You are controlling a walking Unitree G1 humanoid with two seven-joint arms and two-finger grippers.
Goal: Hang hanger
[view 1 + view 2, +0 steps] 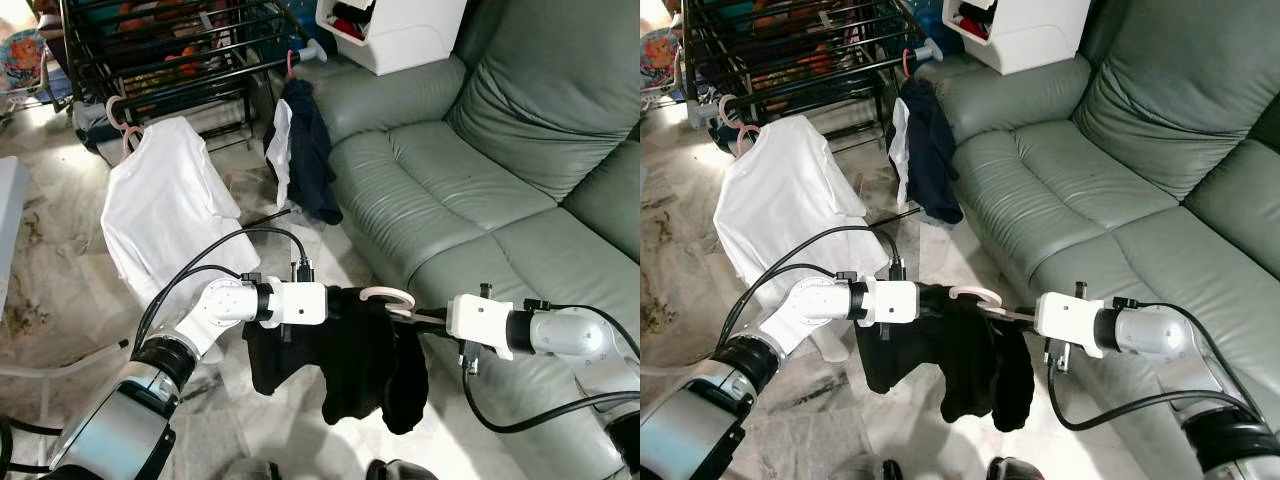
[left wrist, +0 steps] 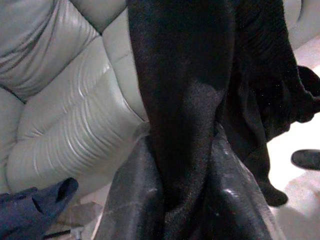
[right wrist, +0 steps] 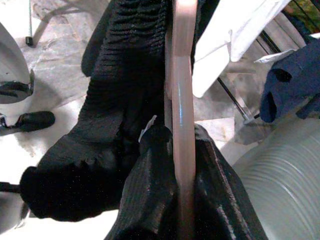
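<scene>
With the right pincer (image 3: pixel 181 210) pinching the pink hanger (image 1: pixel 388 297) and the left pincer (image 2: pixel 170 200) pinching the black garment (image 1: pixel 340 365), a loose grip risks the garment sliding off before it reaches the drying rack (image 1: pixel 180 45) at 11 o'clock.

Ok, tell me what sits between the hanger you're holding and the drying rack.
The white shirt hanging off the black drying rack sits along the way from the pink hanger, held by both grippers with its black garment. The dark blue garment hangs further right. Bare floor lies between.
</scene>
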